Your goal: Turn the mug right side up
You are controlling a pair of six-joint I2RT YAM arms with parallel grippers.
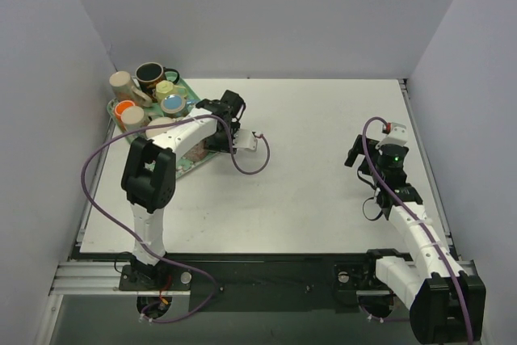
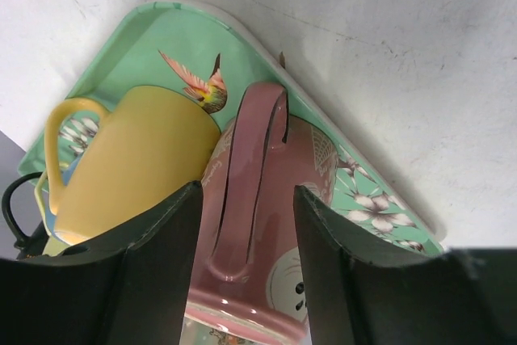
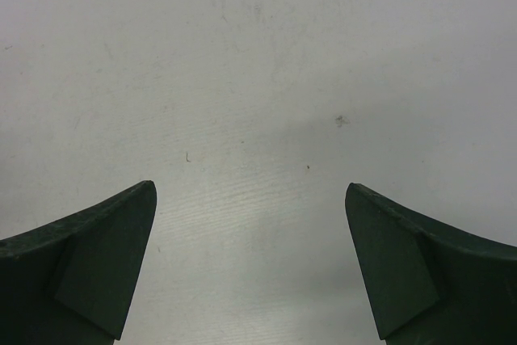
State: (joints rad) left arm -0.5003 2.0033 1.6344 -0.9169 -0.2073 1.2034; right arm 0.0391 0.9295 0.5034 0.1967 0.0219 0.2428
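A pink mug (image 2: 271, 159) rests on the green flowered tray (image 2: 153, 26), its handle (image 2: 246, 175) turned toward the left wrist camera and its rim toward the bottom of that view. My left gripper (image 2: 246, 191) is over it with one jaw on each side of the handle; a gap shows on both sides, so it is open. From above, the left gripper (image 1: 220, 128) hides most of the mug at the tray's right end. My right gripper (image 3: 250, 191) hangs open over bare table, also seen at the right as the right gripper (image 1: 355, 153).
A yellow mug (image 2: 137, 159) lies against the pink one on its left. Several other mugs crowd the tray's (image 1: 187, 166) far end, among them a dark one (image 1: 150, 76) and an orange one (image 1: 127, 111). The left arm's cable (image 1: 252, 169) loops onto the table.
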